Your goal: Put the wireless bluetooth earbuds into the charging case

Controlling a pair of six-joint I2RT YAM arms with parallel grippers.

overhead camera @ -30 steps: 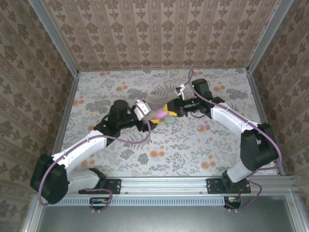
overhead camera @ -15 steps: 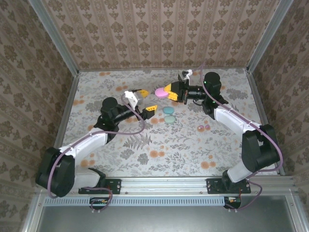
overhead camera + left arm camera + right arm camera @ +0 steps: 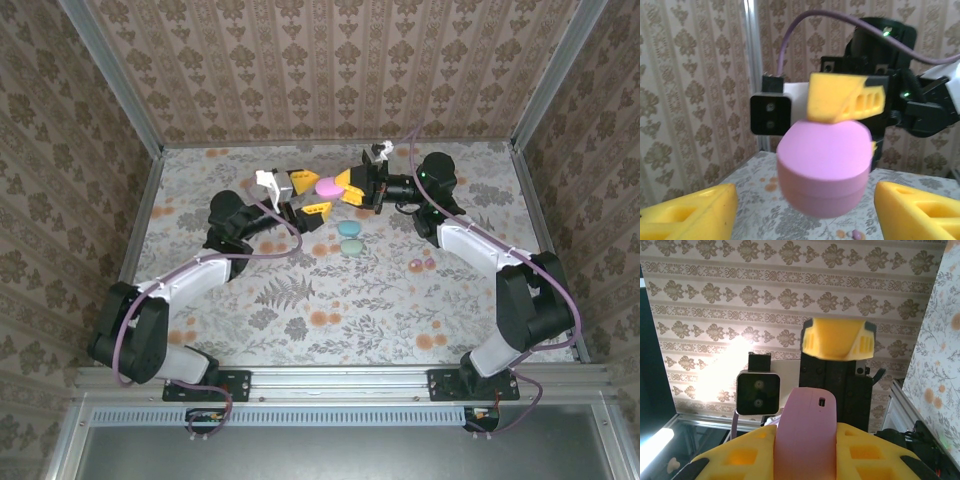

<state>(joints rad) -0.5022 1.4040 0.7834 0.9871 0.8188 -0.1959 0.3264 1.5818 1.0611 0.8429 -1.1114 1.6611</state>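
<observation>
Left gripper [image 3: 306, 194] risen beside pink case [image 3: 326, 187]; 2 earbuds [image 3: 415, 265] tabled.

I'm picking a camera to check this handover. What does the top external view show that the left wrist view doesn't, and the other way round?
Top external adds both arms whole, two teal cases lying on the table, and the left gripper open beside the pink case. Left wrist adds a close look at the seam round the pink case and at a yellow finger of the right gripper pressing on its top. Both show the right gripper holding the pink case off the table, and the tiny earbuds lying on the table.
</observation>
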